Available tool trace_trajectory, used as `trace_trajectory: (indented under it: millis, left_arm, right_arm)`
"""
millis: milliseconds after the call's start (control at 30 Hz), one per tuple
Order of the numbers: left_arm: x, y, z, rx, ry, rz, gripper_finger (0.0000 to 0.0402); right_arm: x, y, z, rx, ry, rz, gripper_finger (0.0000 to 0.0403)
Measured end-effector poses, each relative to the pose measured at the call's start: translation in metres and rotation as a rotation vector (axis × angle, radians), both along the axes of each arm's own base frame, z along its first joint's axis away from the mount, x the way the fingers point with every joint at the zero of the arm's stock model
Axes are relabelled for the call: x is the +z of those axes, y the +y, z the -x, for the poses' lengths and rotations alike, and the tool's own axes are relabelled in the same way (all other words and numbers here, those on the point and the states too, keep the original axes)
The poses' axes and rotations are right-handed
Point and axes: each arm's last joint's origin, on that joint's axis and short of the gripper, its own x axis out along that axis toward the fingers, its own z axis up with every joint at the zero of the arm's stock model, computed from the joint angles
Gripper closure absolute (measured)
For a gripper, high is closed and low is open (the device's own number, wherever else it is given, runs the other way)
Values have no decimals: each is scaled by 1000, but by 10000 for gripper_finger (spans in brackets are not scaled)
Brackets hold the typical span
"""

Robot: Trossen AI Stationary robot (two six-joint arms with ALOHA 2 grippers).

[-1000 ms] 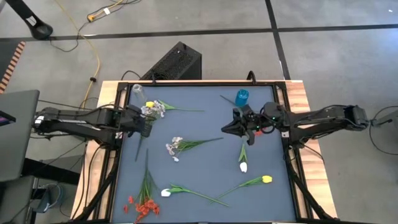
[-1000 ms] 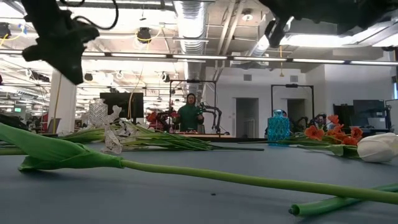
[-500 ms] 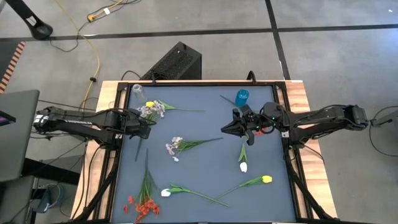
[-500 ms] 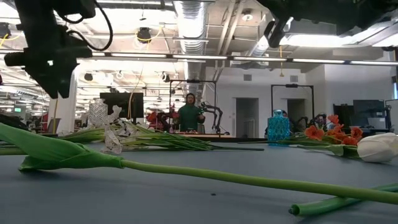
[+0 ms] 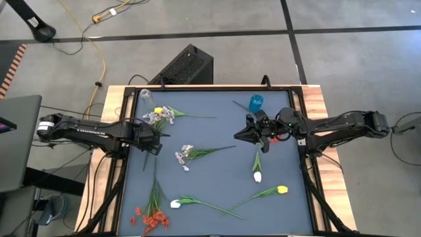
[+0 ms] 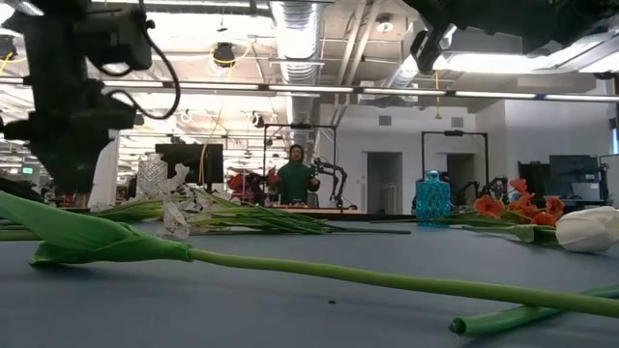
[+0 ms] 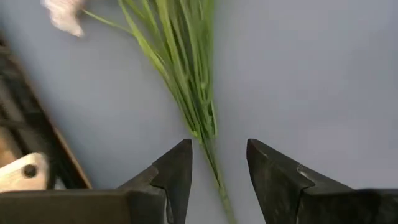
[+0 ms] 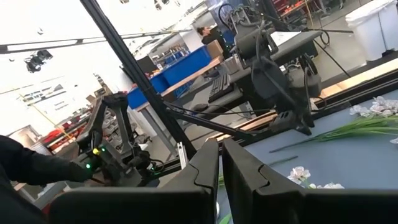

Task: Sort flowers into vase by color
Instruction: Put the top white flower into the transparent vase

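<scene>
From above, the flowers [image 5: 186,155] lie spread over the blue surface [image 5: 217,131], with one bunch [image 5: 161,115] near the far left corner beside a clear vase [image 5: 145,95], red ones [image 5: 152,217] at the near left corner, and a blue vase [image 5: 256,103] by the far edge; the left claw [image 5: 156,139] is near the left edge and the right claw [image 5: 243,132] hangs toward the right side. From low down, a long green stem [image 6: 319,275] lies across the front of the surface. The left wrist view shows the left claw [image 7: 219,167] partly open with a thin green stem [image 7: 205,134] between its fingers, not pinched, and the right wrist view shows the right claw [image 8: 220,163] pressed together on nothing.
</scene>
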Motion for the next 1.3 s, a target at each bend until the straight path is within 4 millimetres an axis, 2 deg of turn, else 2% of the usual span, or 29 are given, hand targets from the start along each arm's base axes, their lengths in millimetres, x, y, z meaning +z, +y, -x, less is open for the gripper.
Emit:
trace_trajectory:
  millis: [200,300,467,633,767,900,1100,1300]
  left_arm:
    - [-22,-1,2,14,8,31,258]
    - [-26,-1,-1,8,-38,45,258]
    - [-29,-1,-1,-2,-9,43,262]
    - [-37,-1,-7,-42,50,53,289]
    - [-42,-2,-15,-87,73,58,331]
    - [-30,-4,-22,-102,60,50,390]
    - [10,-2,-35,-106,-128,-22,398]
    - [68,1,-46,-169,-452,-183,399]
  right_arm:
    - [0,-1,0,-21,-5,-2,353]
    - [1,-1,0,-23,-6,-2,353]
    - [1,-1,0,-28,-7,-3,353]
    - [1,-1,0,-29,-14,-2,353]
    - [1,-1,0,-29,-15,-1,353]
    - [1,-1,0,-29,-14,-1,353]
    - [1,-1,0,-29,-10,-2,353]
    - [1,-1,0,-34,-11,0,353]
